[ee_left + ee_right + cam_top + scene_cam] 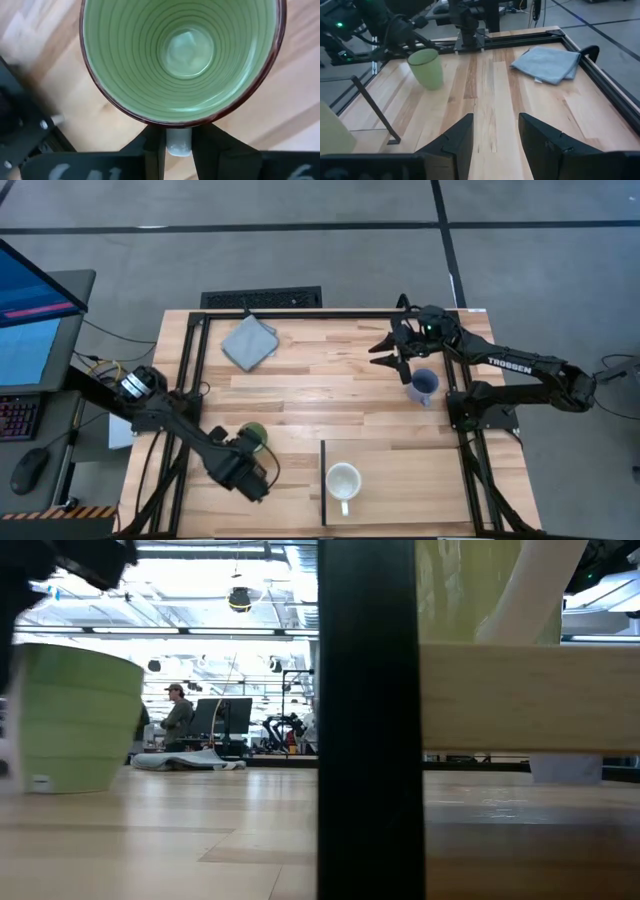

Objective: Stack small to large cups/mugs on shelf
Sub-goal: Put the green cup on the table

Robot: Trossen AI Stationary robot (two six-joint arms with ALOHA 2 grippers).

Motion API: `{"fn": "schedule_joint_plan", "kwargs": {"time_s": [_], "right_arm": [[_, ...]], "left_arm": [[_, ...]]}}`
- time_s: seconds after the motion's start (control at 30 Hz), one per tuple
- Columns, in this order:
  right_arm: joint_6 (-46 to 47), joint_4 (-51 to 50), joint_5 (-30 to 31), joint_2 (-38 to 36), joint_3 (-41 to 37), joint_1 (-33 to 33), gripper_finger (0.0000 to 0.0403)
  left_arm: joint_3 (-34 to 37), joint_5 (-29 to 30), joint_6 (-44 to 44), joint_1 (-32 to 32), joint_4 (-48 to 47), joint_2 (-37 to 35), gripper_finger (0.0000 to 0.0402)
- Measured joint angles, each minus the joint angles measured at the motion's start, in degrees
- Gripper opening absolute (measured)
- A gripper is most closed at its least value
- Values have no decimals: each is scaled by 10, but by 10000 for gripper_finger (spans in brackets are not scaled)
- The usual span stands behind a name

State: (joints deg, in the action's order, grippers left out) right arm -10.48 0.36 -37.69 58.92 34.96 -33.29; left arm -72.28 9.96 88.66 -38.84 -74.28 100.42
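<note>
The bright green mug (252,437) stands upright on the planked table near its left front; my left gripper (247,463) is shut on its handle, and the left wrist view looks down into the green mug (182,55). The cream-white mug (343,480) stands on the shelf (420,490), a pale panel with a dark strip (322,480) along its left edge. The blue-grey mug (424,386) stands on the table at the right. My right gripper (392,348) hovers open just beyond it, touching nothing, fingers spread over bare planks (495,135). My left gripper pinches the green mug's handle (178,142) between its two fingers (152,150), coming slanting down from the table's near-left side. The mug sits upright, mouth up, and its base (70,785) rests on the tabletop in the low view.
A folded grey cloth (248,340) lies at the far left of the table. Black frame rails run along the table's edges (470,470). Bare planks lie between the green mug and the shelf. Monitors and a keyboard stand off the table's left; a person (178,710) sits far back in the room.
</note>
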Motion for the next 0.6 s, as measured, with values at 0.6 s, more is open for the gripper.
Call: {"fn": "schedule_joint_plan", "kwargs": {"time_s": [0.6], "right_arm": [[0,0,0,0,0,11,178]], "left_arm": [[-4,56,-218,151,12,0,50]]}}
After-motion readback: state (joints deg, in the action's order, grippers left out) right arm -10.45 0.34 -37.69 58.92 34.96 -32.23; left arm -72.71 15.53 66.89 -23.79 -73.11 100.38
